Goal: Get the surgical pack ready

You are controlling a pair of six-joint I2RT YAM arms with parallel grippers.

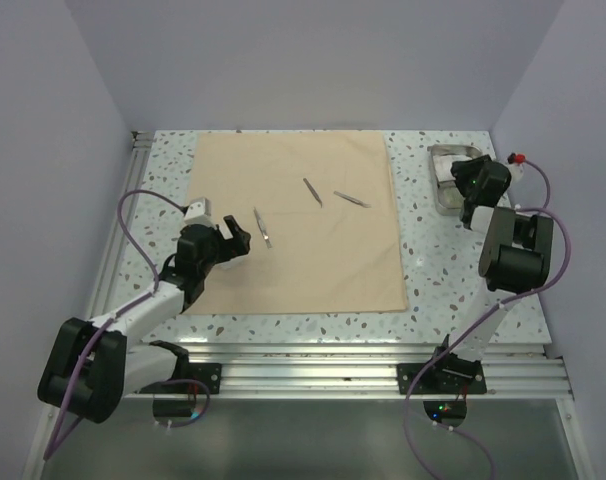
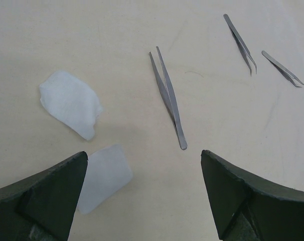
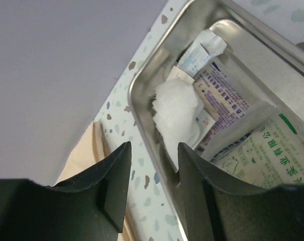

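My left pincer (image 2: 143,163) gapes wide, empty, over the large tan square cloth (image 1: 303,270); three thin metal tweezers (image 2: 168,98) and two white gauze pads (image 2: 70,103) lie just ahead. My right pincer (image 3: 154,150), part-open, grips nothing above the small rectangular steel tray (image 3: 147,90) of sachets (image 3: 265,150). Moving that tray and folding look left to do.

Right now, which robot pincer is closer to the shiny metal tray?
Right. The right pincer hangs over the rim of the tray. The left pincer is far off, over the tan cloth beside some tweezers.
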